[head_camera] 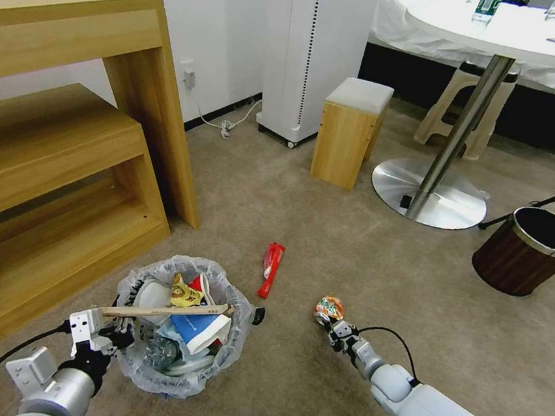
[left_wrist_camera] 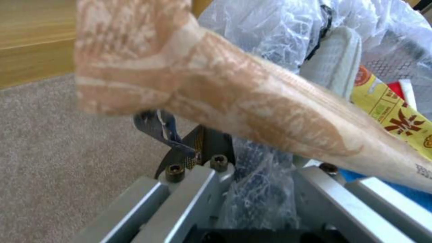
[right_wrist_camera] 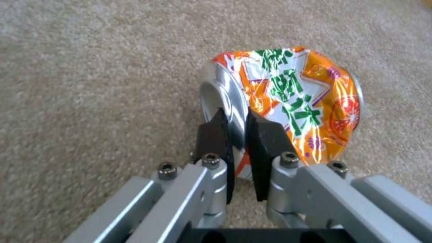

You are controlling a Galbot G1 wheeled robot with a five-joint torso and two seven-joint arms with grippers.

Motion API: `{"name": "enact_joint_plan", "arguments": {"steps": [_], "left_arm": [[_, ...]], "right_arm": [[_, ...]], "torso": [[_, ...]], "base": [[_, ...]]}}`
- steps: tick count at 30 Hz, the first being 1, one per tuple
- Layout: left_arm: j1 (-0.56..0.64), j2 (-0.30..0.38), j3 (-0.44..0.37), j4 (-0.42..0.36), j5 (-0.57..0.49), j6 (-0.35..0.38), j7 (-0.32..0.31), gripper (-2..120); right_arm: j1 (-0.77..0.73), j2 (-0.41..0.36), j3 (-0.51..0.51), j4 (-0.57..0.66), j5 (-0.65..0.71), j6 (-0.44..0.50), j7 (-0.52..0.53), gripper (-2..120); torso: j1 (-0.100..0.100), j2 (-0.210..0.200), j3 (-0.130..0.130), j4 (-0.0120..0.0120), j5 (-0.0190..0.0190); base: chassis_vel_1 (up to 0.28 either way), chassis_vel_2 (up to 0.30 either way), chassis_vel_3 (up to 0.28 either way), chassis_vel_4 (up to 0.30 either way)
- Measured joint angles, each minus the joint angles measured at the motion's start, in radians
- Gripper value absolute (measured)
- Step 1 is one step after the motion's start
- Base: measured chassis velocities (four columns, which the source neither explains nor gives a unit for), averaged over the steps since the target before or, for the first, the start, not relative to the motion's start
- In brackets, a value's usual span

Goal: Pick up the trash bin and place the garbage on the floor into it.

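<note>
Beige carpeted floor (head_camera: 312,394), wooden shelving at left. The trash bin (head_camera: 178,319) is held at its lined rim by the left gripper (head_camera: 120,337), jaws clamped; it is already loaded with litter and a wooden stick (head_camera: 163,312). The right gripper (right_wrist_camera: 237,138) is pinched on a crushed orange can (right_wrist_camera: 288,104) just off the carpet. A red wrapper (head_camera: 271,269) is left on the floor.

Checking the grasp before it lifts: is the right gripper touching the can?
Touching. In the right wrist view the right gripper has its two dark fingers clamped on the rim of the crushed orange can, with no gap between pads and metal.
</note>
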State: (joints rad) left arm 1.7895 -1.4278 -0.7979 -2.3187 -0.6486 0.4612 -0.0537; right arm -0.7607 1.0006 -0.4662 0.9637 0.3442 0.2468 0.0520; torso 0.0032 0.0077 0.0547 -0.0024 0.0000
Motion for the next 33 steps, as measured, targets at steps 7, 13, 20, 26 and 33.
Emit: {"name": "enact_joint_plan", "arguments": {"steps": [7,13,20,26,33], "left_arm": [[-0.002,0.008,-0.007,0.006,-0.001,0.000,0.000,1],[-0.003,0.023,-0.013,0.027,-0.002,0.001,0.000,1],[0.002,0.039,-0.017,0.034,-0.004,0.005,-0.002,1],[0.005,0.039,-0.012,0.032,-0.001,0.008,-0.004,1],[0.008,0.030,-0.006,0.022,0.008,0.010,-0.005,1]], "right_arm": [[-0.034,-0.027,0.035,0.049,0.016,0.044,-0.041,7],[-0.083,-0.118,0.086,0.284,0.088,0.089,-0.078,7],[-0.041,-0.252,0.121,0.623,0.186,0.094,-0.116,7],[0.104,-0.322,0.070,0.851,0.359,0.114,-0.209,7],[0.228,-0.295,-0.079,0.934,0.499,0.139,-0.267,7]], "torso": [[0.000,0.000,0.000,-0.0001,0.0002],[0.000,0.000,0.000,-0.0002,0.0000],[0.000,0.000,0.000,-0.0002,-0.0002],[0.000,0.000,0.000,0.0000,-0.0002],[0.000,0.000,0.000,0.0000,0.0001]], "base": [[0.000,0.000,0.000,0.000],[0.000,0.000,0.000,0.000],[0.000,0.000,0.000,0.000],[0.000,0.000,0.000,0.000],[0.000,0.000,0.000,0.000]]}}
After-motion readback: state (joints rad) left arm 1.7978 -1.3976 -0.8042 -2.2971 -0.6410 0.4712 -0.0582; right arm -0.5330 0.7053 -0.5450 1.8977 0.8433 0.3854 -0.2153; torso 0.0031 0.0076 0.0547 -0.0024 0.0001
